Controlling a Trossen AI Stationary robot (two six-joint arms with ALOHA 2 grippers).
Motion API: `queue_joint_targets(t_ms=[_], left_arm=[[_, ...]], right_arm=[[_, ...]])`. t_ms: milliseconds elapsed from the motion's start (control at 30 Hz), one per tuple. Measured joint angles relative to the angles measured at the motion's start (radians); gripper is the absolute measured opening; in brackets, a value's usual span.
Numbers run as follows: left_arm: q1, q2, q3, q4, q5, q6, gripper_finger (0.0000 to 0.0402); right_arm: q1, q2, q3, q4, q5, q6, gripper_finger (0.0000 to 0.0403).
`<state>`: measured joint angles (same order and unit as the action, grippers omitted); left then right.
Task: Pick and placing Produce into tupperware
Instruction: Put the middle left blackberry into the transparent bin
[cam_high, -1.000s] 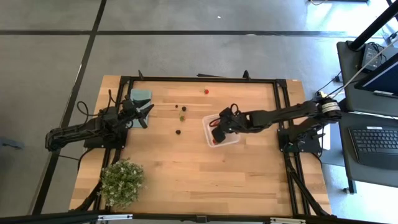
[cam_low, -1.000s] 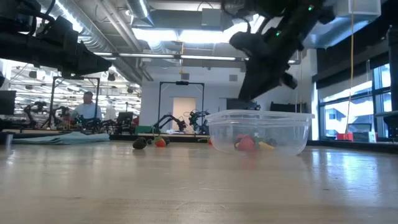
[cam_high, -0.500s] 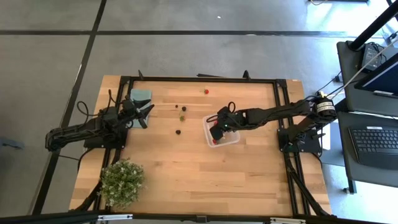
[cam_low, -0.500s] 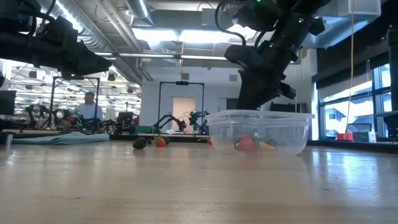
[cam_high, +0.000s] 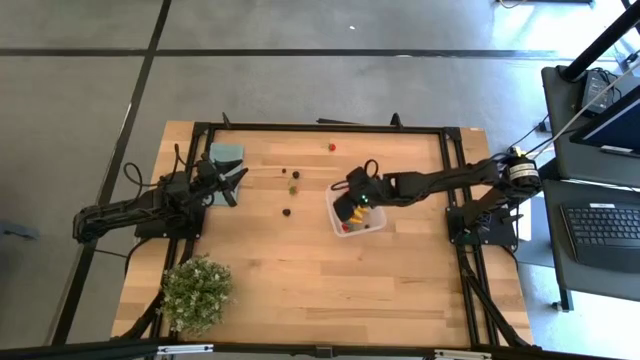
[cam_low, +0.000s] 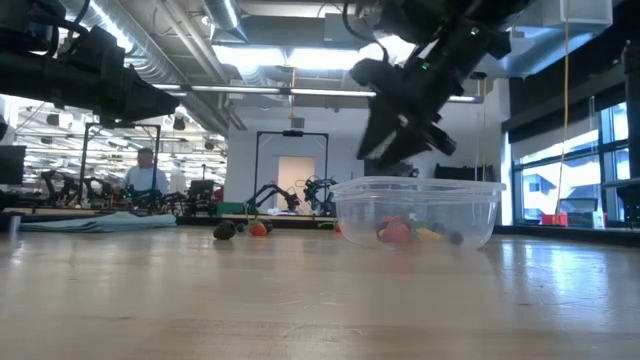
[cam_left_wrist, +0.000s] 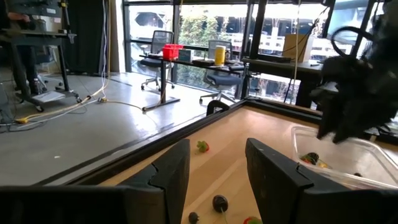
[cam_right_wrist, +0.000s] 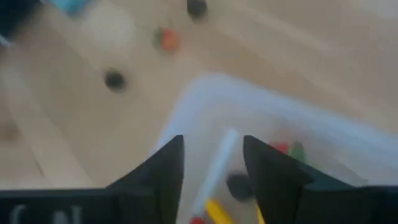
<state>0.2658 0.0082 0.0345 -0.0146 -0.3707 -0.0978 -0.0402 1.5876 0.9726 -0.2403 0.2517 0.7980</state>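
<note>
Your right pincer hovers over tupperware, fingers parted, empty — loose produce lies leftward on tabletop, nearer left pincer, narrowly parted, empty.

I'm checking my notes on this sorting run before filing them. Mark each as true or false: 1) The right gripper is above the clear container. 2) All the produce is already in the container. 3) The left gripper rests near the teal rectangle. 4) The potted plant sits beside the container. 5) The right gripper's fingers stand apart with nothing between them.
1) True: the right gripper hangs over the tupperware.
2) False: several produce pieces lie loose on the table.
3) True: the left gripper waits by the teal rectangle.
4) False: the potted plant stands at the table's near left corner, far from it.
5) True, as the right wrist view shows.
</note>
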Motion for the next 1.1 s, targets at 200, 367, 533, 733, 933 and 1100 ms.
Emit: queue_joint_targets(t_ms=[200, 367, 533, 733, 933, 1100], left_arm=[[0.000, 0.000, 0.000, 0.005, 0.108, -0.003, 0.0161], [0.000, 0.000, 0.000, 0.007, 0.153, -0.006, 0.0213], [0.000, 0.000, 0.000, 0.009, 0.215, -0.113, 0.0267], [-0.001, 0.000, 0.000, 0.076, 0.379, -0.381, 0.0301], [0.000, 0.000, 0.000, 0.245, 0.382, -0.463, 0.0300], [0.000, 0.064, 0.000, 0.169, 0.342, -0.446, 0.0297]], right_arm=[[-0.073, -0.102, 0.000, 0.117, 0.001, -0.088, 0.0237], [-0.137, -0.274, 0.000, 0.054, 0.005, -0.190, 0.0262], [-0.141, -0.445, 0.000, -0.033, 0.060, -0.363, 0.0265], [-0.138, -0.598, -0.057, -0.126, 0.224, -0.385, 0.0265], [-0.129, -0.729, -0.267, -0.003, 0.226, -0.367, 0.0266], [-0.129, -0.814, -0.412, 0.098, 0.214, -0.355, 0.0266]])
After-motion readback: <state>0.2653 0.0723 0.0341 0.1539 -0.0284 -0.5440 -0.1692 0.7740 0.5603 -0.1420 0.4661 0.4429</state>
